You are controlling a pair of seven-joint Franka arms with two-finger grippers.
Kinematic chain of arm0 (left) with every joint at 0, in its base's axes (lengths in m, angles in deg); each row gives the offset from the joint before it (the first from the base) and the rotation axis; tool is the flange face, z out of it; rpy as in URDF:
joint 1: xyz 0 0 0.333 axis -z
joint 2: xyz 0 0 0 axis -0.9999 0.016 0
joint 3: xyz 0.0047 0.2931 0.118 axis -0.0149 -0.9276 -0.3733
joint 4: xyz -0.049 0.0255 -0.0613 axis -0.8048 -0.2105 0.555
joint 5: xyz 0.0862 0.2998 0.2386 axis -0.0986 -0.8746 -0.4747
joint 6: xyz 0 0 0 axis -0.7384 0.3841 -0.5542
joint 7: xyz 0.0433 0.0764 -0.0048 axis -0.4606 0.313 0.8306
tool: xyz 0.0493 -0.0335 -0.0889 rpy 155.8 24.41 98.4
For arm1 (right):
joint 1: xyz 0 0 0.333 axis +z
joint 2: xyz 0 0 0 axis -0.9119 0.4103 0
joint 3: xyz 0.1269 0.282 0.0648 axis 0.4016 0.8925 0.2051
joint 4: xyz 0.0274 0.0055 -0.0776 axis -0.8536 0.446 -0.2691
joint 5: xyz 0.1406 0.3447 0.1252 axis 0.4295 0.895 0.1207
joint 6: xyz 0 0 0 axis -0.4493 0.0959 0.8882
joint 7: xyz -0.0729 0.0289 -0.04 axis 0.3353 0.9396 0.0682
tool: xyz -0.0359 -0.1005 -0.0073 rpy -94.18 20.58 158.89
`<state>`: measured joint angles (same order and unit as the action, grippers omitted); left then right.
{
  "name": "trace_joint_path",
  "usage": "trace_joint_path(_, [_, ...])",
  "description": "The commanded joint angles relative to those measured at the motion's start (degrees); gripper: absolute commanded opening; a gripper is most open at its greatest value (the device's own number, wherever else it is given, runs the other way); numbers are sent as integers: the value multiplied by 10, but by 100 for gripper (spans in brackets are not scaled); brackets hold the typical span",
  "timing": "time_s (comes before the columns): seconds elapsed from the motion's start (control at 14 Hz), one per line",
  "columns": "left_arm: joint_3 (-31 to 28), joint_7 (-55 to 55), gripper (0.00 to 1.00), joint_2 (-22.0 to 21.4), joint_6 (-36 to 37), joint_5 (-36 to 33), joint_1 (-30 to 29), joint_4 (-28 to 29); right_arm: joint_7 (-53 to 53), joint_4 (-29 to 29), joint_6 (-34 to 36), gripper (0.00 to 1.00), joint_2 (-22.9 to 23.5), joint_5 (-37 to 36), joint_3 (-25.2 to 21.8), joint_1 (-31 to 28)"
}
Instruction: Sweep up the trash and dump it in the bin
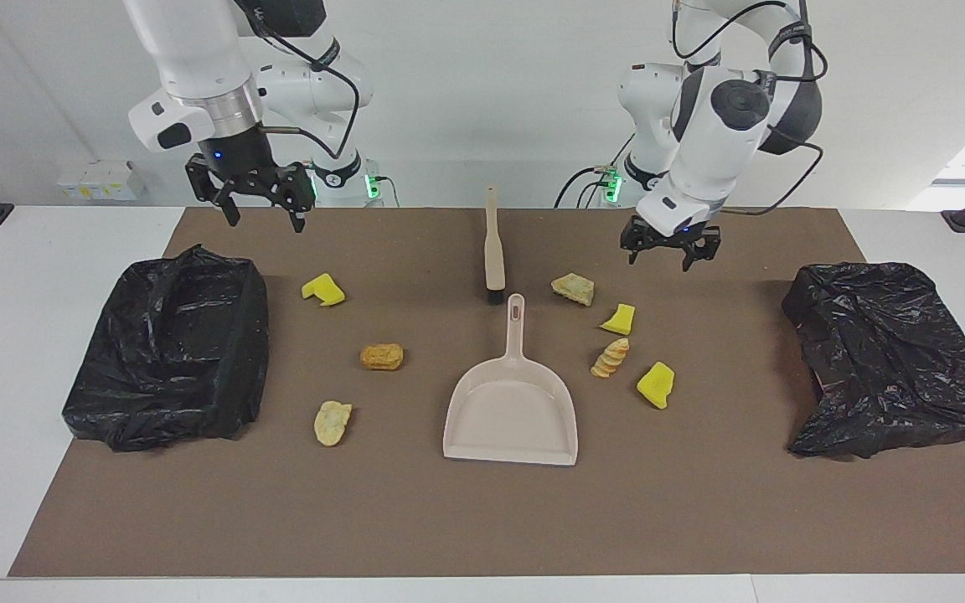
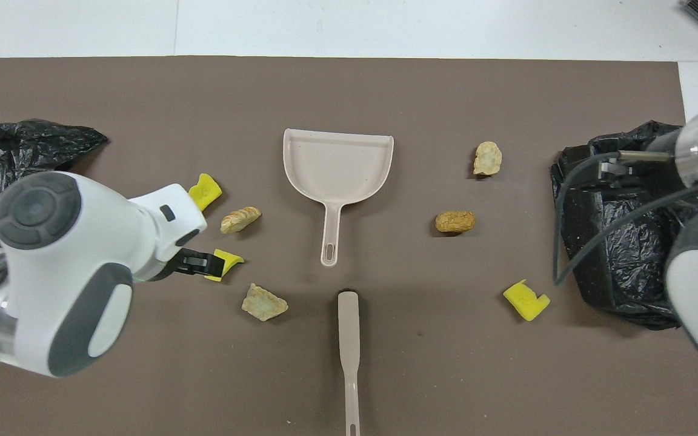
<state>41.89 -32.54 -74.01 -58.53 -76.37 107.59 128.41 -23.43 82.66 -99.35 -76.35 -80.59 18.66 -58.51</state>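
Brown matting covers the tabletop; seven light, probably soft yellow sponge chunks and tan bread scraps (image 1: 614,358) lie below the spread, empty left pincer (image 1: 672,254) and right pincer (image 1: 263,211), best swept.

- Sponge chunks (image 1: 656,384): bright yellow.
- Pastry pieces (image 1: 382,356): tan-brown, one ridged.
- Dustpan (image 1: 510,408), brush handle (image 1: 493,243): beige.
- Bin liners (image 1: 168,347): glossy black.
- Mat (image 1: 482,519): brown; counter (image 1: 22,276): white.
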Motion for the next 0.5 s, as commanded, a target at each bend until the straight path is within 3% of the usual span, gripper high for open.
trace_joint_path(0.0, [-9, 72, 100, -22, -41, 4, 80, 50, -60, -21, -16, 100, 53, 1, 2, 47])
trace_joint_path(0.14, [-10, 123, 100, -20, -86, 4, 141, 86, -121, -58, -30, 100, 105, 1, 2, 85])
trace_joint_path(0.43, [-10, 196, 100, -7, -167, 26, 243, 136, -197, -77, -95, 100, 186, 0, 2, 153])
